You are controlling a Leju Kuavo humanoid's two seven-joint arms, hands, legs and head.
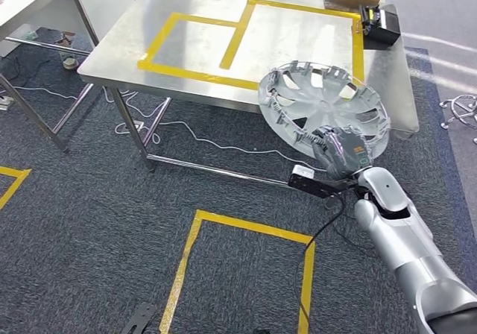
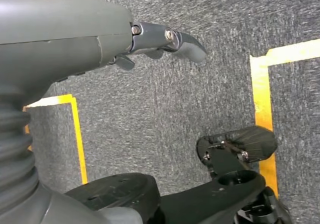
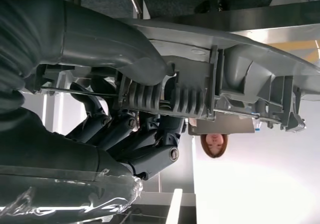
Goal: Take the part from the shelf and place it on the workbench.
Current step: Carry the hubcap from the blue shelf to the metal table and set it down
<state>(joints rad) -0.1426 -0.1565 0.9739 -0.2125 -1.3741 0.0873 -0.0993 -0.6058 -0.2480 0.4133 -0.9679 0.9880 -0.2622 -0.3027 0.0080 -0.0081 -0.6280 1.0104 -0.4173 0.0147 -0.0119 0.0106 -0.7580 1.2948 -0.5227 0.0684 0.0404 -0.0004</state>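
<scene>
Your right hand (image 1: 340, 152) grips near rim of silver wheel cover (image 1: 323, 106); right wrist view shows dark fingers (image 3: 124, 131) curled under ribbed edge, thumb over top. Wheel cover tilted, far half over front right corner of steel worktop (image 1: 185, 21), near half hanging past worktop edge above carpet. Yellow tape rectangles (image 1: 241, 28) on worktop just beyond cover. Your left hand (image 2: 166, 39) hangs over grey carpet (image 2: 158, 109), fingers apart, holding nothing.
</scene>
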